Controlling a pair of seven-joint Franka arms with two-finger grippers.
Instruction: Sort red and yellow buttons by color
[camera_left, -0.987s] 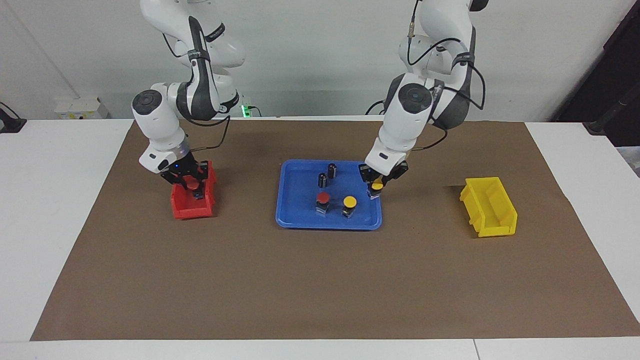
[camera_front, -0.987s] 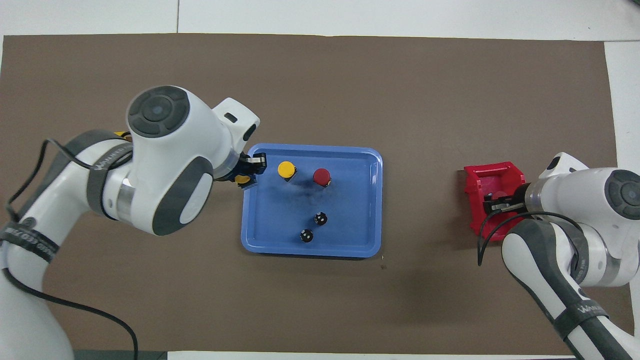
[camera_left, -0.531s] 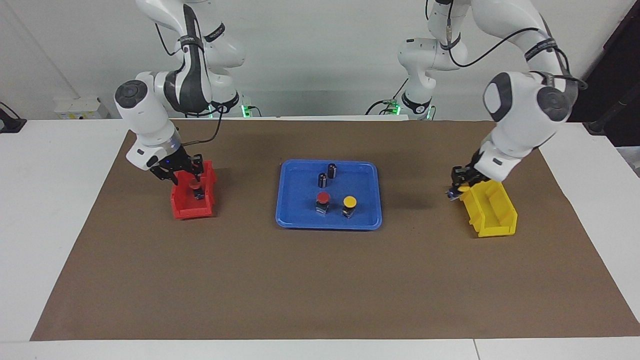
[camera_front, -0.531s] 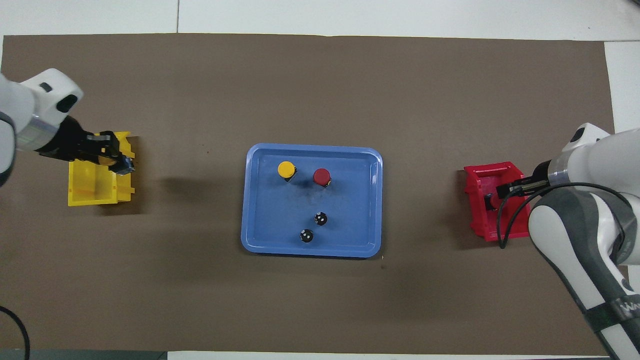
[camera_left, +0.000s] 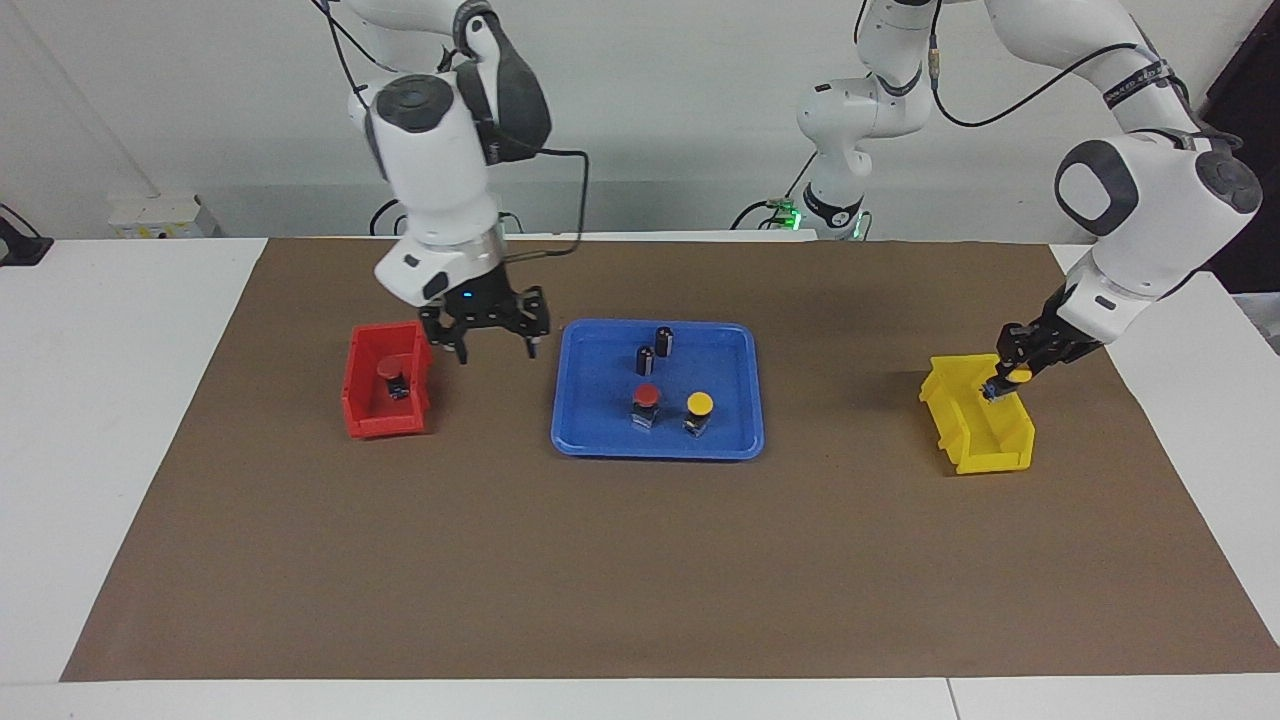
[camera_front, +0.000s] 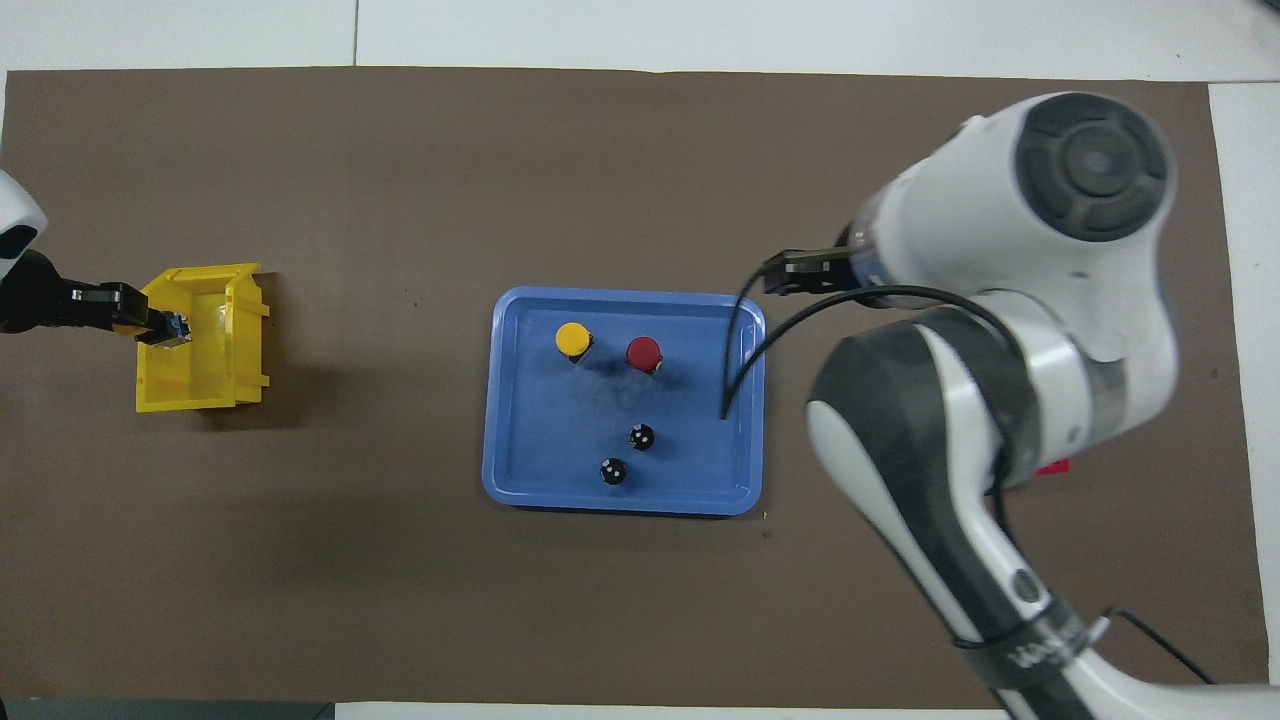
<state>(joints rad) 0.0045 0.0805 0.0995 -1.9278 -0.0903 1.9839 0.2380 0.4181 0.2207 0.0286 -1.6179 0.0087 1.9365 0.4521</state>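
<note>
Over the yellow bin (camera_left: 975, 420), left claw (camera_left: 1003, 382) grips a seemingly tilted yellow button (camera_left: 1017, 376).

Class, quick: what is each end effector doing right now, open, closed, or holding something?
Left end effector: closed on a yellow button, over the yellow bin.
Right end effector: open, empty, between red bin and blue tray.

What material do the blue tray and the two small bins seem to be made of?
The blue tray, the red bin and the yellow bin all look like moulded plastic: each has one even, saturated colour, rounded corners and thin walls. The yellow bin also shows moulded ribs on its side. The tray has a slight sheen; the bins look more matte.
</note>
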